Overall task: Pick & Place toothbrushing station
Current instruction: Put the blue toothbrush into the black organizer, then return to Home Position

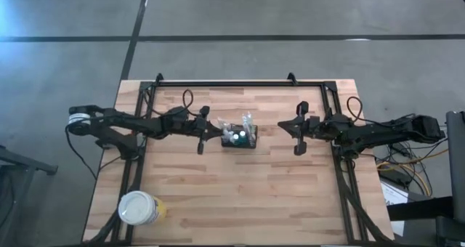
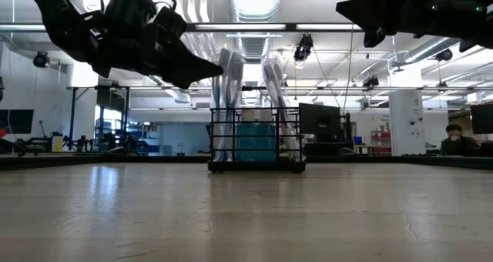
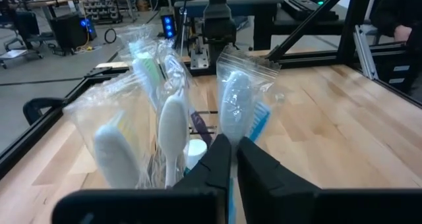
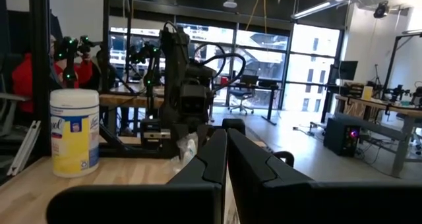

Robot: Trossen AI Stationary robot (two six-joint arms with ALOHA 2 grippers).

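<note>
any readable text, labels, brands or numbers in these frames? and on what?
Nothing can be read with certainty.
Yellow tub: a blue logo and small print on its label, too blurred to read.
Bagged toothbrushes in the wire basket: no print legible.
Monitors in the room behind: too far off to read.

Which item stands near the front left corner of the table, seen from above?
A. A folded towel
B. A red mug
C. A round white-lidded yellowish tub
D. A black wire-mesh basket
C: the high view shows the round white-lidded tub near that corner, while the wire-mesh basket sits mid-table between the two arms.
</note>
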